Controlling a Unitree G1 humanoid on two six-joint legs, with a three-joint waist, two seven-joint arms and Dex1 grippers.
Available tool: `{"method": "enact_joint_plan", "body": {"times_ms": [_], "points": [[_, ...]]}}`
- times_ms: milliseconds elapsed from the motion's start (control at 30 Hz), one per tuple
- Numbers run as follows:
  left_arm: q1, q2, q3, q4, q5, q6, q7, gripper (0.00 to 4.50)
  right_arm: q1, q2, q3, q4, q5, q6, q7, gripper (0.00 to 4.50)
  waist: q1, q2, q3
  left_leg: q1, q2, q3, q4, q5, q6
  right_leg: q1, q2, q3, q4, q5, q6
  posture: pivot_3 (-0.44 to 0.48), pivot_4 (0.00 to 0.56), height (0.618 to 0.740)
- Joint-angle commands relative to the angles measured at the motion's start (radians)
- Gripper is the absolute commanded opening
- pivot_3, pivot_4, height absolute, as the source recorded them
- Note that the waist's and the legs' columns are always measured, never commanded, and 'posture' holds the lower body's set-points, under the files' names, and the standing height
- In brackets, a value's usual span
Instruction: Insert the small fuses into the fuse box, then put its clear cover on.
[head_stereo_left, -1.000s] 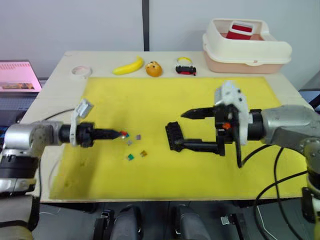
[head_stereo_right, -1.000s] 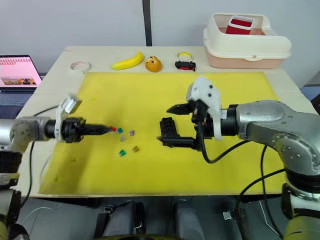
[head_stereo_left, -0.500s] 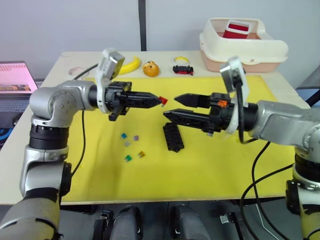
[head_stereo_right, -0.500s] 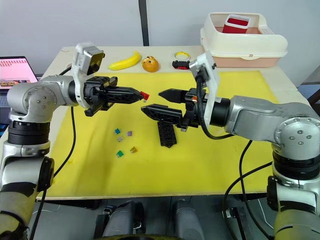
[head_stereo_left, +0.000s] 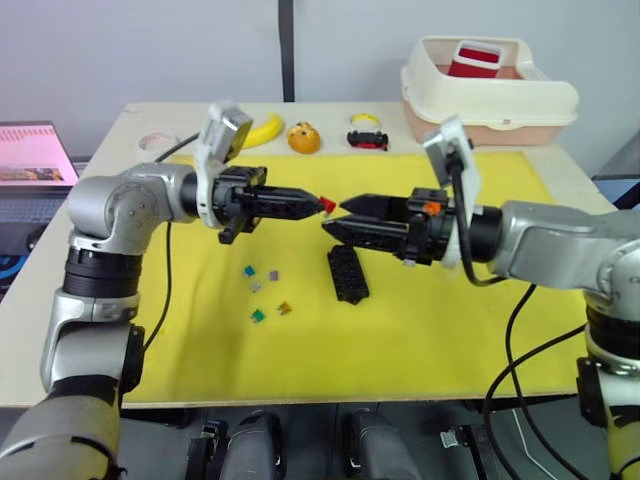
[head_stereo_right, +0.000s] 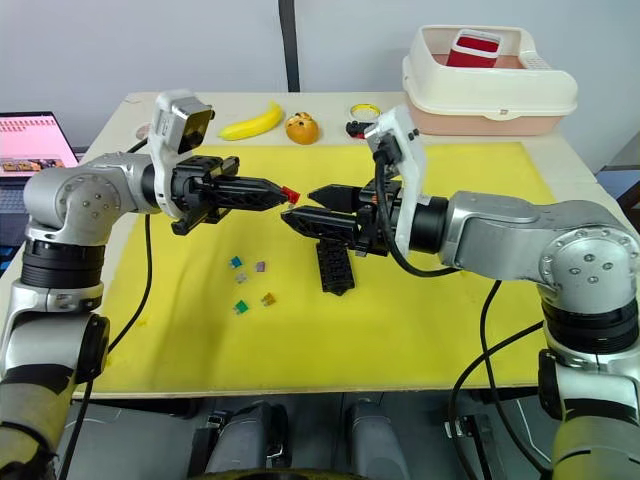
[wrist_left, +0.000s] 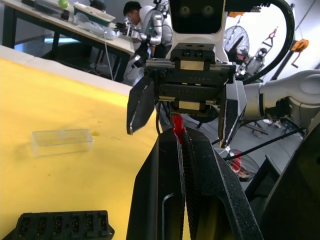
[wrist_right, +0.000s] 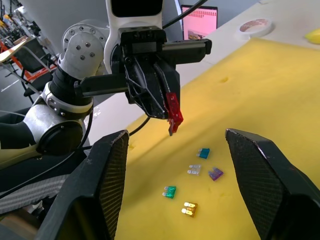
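My left gripper (head_stereo_left: 318, 203) is raised above the yellow mat and shut on a red fuse (head_stereo_left: 326, 204), whose tip sticks out past the fingers (wrist_left: 177, 125). My right gripper (head_stereo_left: 336, 215) faces it, open, with its fingertips on either side of the red fuse (wrist_right: 172, 112) and not touching it. The black fuse box (head_stereo_left: 347, 273) lies on the mat below both grippers. Several small fuses lie loose to its left: teal (head_stereo_left: 247, 270), purple (head_stereo_left: 272, 275), grey (head_stereo_left: 256, 287), amber (head_stereo_left: 284, 308), green (head_stereo_left: 258, 315). The clear cover (wrist_left: 62, 141) lies on the mat to the right of the fuse box (wrist_left: 60, 226).
The yellow mat (head_stereo_left: 450, 330) covers most of the table. Along the back edge are a tape roll (head_stereo_left: 155, 142), a banana (head_stereo_left: 258, 130), an orange object (head_stereo_left: 307, 137) and a small black-and-red toy (head_stereo_left: 368, 135). A cream bin (head_stereo_left: 490, 95) stands back right. A laptop (head_stereo_left: 35, 155) sits far left.
My left gripper lifted the red fuse off the mat and carried it to mid-air. My right gripper left the fuse box, rose, and closed in until its open fingers flank the fuse.
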Motion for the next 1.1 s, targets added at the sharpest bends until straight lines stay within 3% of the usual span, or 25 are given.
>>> {"method": "enact_joint_plan", "body": {"times_ms": [33,267,400,867,933,1033,1100], "points": [[-0.014,0.013,0.01,-0.011,0.002,-0.021,-0.007,0.0,-0.035,-0.007,-0.013,0.005,0.01,-0.026,0.003,3.21,0.0,0.0,0.0,0.0,0.0,0.0,0.0,0.0,0.0,0.0,0.0,0.0,0.0,0.0,0.0,0.0,0.15,0.739],[-0.004,0.026,0.003,-0.011,0.007,-0.029,-0.007,0.0,-0.05,-0.005,-0.006,0.016,0.002,-0.025,0.019,3.21,0.0,0.0,0.0,0.0,0.0,0.0,0.0,0.0,0.0,0.0,0.0,0.0,0.0,0.0,0.0,0.0,0.15,0.739],[-0.006,0.025,0.005,-0.012,0.006,-0.026,-0.006,0.0,-0.055,-0.004,0.0,0.018,-0.003,-0.022,0.025,1.91,0.001,0.0,0.0,0.0,0.0,0.0,0.0,0.0,0.0,0.0,0.0,0.0,0.0,0.0,0.0,0.0,0.15,0.739],[0.009,0.017,0.003,-0.03,0.009,-0.033,0.001,0.0,-0.062,0.002,0.013,0.017,-0.021,-0.022,0.044,1.91,0.0,0.0,0.0,0.0,0.0,0.0,0.0,0.0,0.0,0.0,0.0,0.0,0.0,0.0,0.0,0.0,0.15,0.739],[0.014,0.014,0.008,-0.035,0.006,-0.034,0.008,0.0,-0.066,0.003,0.016,0.018,-0.032,-0.021,0.053,1.38,0.0,0.0,0.0,0.0,0.0,0.0,0.0,0.0,0.0,0.0,0.0,0.0,0.0,0.0,0.0,0.0,0.15,0.739],[0.021,0.013,0.007,-0.04,0.007,-0.039,0.01,0.0,-0.075,0.004,0.017,0.026,-0.045,-0.019,0.067,0.09,0.0,0.0,0.0,0.0,0.0,0.0,0.0,0.0,0.0,0.0,0.0,0.0,0.0,0.0,0.0,0.0,0.15,0.739],[0.022,0.012,0.007,-0.04,0.008,-0.041,0.012,0.0,-0.077,0.0,0.016,0.029,-0.052,-0.016,0.076,0.03,0.001,0.0,0.0,0.0,0.0,0.0,0.0,0.0,0.0,0.0,0.0,0.0,0.0,0.0,0.0,0.0,0.15,0.739]]}}
